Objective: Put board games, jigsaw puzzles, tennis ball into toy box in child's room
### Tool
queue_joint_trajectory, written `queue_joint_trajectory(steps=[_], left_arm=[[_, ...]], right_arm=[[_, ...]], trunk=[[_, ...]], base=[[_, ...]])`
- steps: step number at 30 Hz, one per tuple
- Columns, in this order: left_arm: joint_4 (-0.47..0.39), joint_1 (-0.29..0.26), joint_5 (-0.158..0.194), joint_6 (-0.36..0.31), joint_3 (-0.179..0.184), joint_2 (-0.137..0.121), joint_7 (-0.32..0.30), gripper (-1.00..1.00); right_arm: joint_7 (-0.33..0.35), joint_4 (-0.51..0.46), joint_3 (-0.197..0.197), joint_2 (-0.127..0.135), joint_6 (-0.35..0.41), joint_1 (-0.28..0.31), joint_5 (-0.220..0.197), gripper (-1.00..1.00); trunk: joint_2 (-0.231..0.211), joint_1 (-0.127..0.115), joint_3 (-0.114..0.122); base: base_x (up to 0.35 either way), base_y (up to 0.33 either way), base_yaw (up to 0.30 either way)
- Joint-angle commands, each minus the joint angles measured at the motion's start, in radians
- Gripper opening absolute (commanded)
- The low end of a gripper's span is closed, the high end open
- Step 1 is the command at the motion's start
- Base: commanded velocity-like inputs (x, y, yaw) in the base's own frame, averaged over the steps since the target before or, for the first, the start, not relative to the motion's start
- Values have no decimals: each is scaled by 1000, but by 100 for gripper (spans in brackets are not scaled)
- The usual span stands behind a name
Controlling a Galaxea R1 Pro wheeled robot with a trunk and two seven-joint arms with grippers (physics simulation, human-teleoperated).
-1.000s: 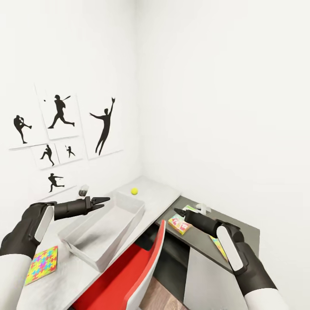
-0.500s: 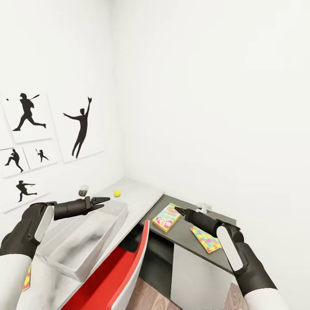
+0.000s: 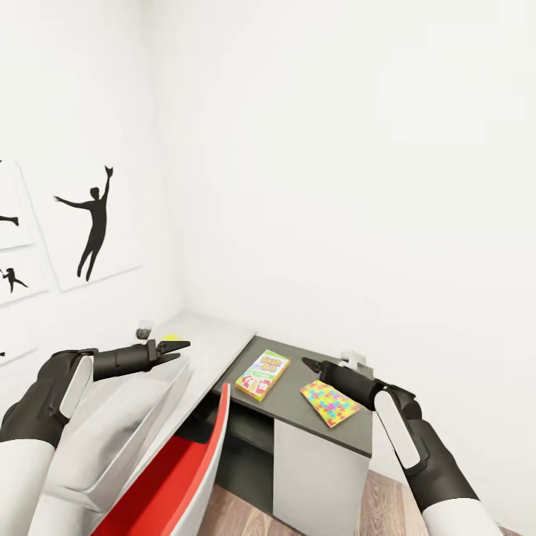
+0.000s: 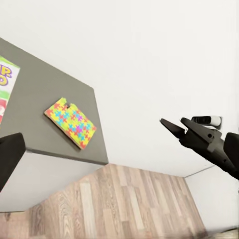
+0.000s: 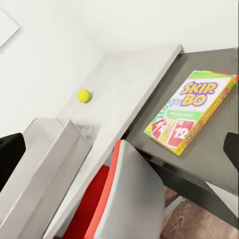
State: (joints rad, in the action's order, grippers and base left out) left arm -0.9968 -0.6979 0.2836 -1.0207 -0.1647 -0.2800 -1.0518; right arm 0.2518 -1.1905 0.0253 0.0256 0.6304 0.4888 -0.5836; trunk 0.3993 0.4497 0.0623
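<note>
A white and green board game (image 3: 262, 374) with red marks lies on the dark grey cabinet top (image 3: 292, 408), also seen in the right wrist view (image 5: 191, 110). Beside it is a bright jigsaw puzzle (image 3: 330, 403) (image 4: 70, 122). The pale grey toy box (image 3: 119, 424) (image 5: 52, 157) stands on the table (image 3: 216, 339). The tennis ball (image 5: 84, 95) sits on the table past the box, a yellow sliver (image 3: 172, 337) behind my left gripper (image 3: 182, 350). That gripper hangs open over the box's far end. My right gripper (image 3: 309, 365) is open above the cabinet, between game and puzzle.
A red and white chair (image 3: 182, 469) stands tucked against the table and cabinet. The small dark thing at my left wrist is its camera, and the small white thing at my right wrist is its camera. Wood floor (image 3: 387, 506) lies to the right.
The camera has swung right, so table, box and posters slid left in the picture. The puzzle on the table's near left has left the view. Both arms keep their pose.
</note>
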Motion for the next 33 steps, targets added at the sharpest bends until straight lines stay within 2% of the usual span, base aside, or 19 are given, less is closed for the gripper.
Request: queue_joint_trajectory(steps=[1, 33], left_arm=[[0, 0, -1, -4, -1, 0, -4, 100], [0, 0, -1, -4, 0, 1, -4, 100]], right_arm=[[1, 0, 1, 0, 3, 1, -1, 100], [1, 2, 1, 0, -1, 1, 0, 100]], trunk=[[1, 0, 0], [1, 0, 0]], base=[[0, 0, -284], [0, 0, -284]])
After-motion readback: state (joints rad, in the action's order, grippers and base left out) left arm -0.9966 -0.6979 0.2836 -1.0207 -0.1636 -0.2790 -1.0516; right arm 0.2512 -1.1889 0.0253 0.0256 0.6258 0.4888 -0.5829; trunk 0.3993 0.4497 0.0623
